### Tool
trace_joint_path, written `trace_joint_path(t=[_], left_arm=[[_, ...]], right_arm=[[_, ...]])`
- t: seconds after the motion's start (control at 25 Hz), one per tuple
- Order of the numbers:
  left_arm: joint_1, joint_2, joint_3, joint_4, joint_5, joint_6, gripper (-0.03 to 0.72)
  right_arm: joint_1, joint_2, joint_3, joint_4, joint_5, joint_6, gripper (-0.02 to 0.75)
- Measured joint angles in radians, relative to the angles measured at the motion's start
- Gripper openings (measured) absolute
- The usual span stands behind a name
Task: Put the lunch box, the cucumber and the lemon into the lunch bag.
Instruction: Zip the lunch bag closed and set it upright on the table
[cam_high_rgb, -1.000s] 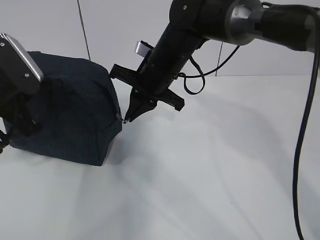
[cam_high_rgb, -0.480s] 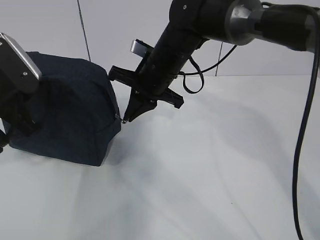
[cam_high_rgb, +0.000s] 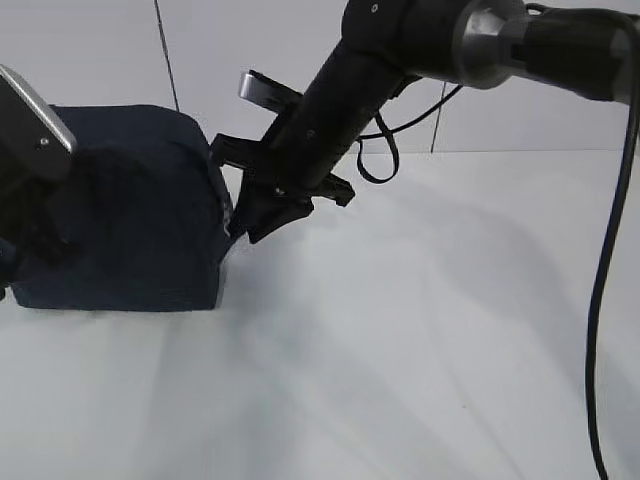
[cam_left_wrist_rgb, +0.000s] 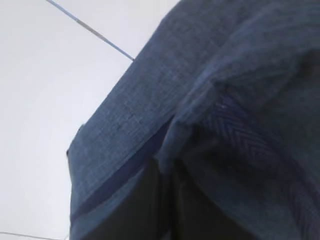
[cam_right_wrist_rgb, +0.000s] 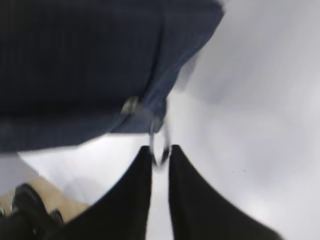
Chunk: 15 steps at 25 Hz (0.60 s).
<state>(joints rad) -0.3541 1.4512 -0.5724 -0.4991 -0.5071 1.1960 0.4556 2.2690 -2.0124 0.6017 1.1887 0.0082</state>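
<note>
The dark navy lunch bag (cam_high_rgb: 130, 215) stands at the left of the white table. My right gripper (cam_high_rgb: 240, 232) is at the bag's right corner, opening around the metal ring pull (cam_right_wrist_rgb: 159, 137) of the zipper; the ring sits between its black fingertips (cam_right_wrist_rgb: 145, 165). My left gripper (cam_high_rgb: 40, 235) is at the bag's left side. In the left wrist view the bag's fabric (cam_left_wrist_rgb: 150, 95) fills most of the frame and a fold of it sits pinched between the dark fingers (cam_left_wrist_rgb: 145, 200). The lunch box, the cucumber and the lemon are out of view.
The white table (cam_high_rgb: 420, 340) stretches to the right and front of the bag. The right arm (cam_high_rgb: 400, 60) reaches across from the upper right, with a black cable (cam_high_rgb: 605, 300) hanging down the right edge. A pale wall stands behind.
My right gripper has moved left and a little up with the ring pull. The bag's right corner has shifted left and its front face now stands squarer. The left arm has barely moved.
</note>
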Motion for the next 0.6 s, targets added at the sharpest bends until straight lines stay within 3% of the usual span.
trace_joint_path(t=[0.12,0.2,0.44,0.6], left_arm=[[0.0,0.0,0.0,-0.006,-0.013,0.0,-0.004],[0.002,0.0,0.0,-0.008,-0.013,0.0,-0.004],[0.002,0.0,0.0,-0.012,-0.013,0.0,-0.004],[0.002,0.0,0.0,-0.012,-0.011,0.0,-0.004]], right_arm=[[0.0,0.006,-0.042,0.036,0.029,-0.182,0.29],[0.0,0.005,-0.081,0.0,0.03,-0.316,0.358],[0.001,0.005,-0.117,-0.253,0.035,-0.522,0.389],[0.001,0.005,-0.117,-0.291,0.036,-0.636,0.39]])
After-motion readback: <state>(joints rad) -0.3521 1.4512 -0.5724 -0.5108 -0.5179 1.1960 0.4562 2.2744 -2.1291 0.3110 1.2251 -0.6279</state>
